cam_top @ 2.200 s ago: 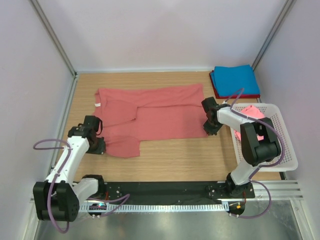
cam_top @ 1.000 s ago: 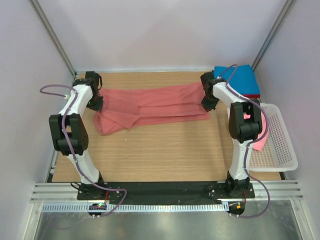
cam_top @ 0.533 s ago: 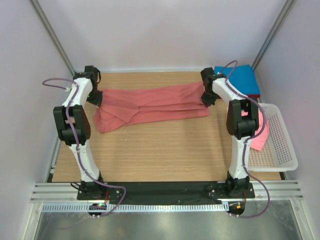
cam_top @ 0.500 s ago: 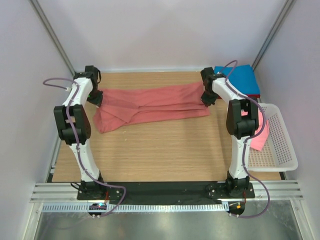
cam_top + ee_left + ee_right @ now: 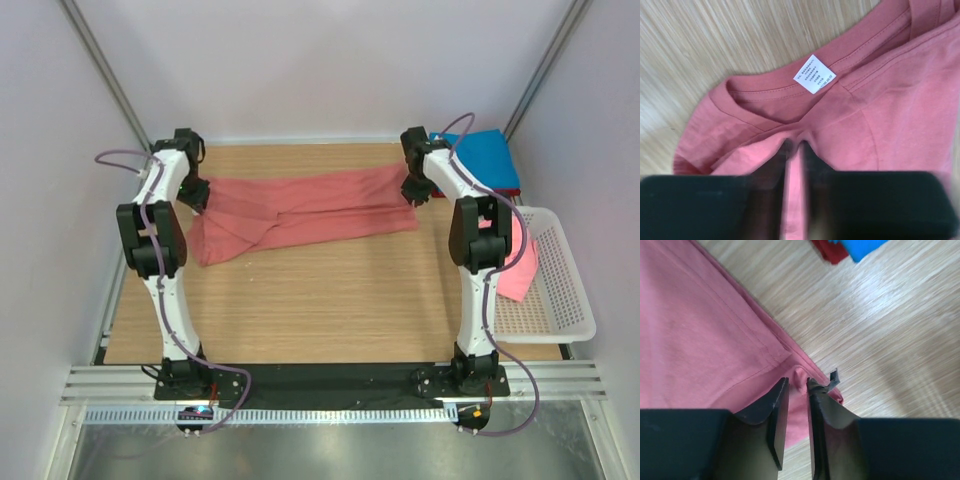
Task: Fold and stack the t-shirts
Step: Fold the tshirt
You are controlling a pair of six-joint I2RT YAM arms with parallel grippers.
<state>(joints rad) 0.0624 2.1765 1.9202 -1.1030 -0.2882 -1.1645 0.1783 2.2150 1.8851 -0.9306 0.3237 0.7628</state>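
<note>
Four counted: salmon-red shirt (image 5: 300, 210) on surface (image 5: 300, 310); blue shirt (image 5: 478, 155) atop dark red shirt (image 5: 829, 252), far right; pink shirt (image 5: 520, 272) in basket (image 5: 562, 305). Left end effector (image 5: 794, 147) near collar label (image 5: 814, 74), seen in wrist view only; right end effector (image 5: 797, 382) at shirt corner. Both jaws barely parted over cloth; grip cannot tell.

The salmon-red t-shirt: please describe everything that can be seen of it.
The salmon-red t-shirt is soft cloth, folded lengthwise into a long band across the far part of the wooden table. Its collar, with a white label, points left; one sleeve sticks out nearward. The left pincer meets the collar end, the right pincer the hem corner; neither grip is clear.
</note>
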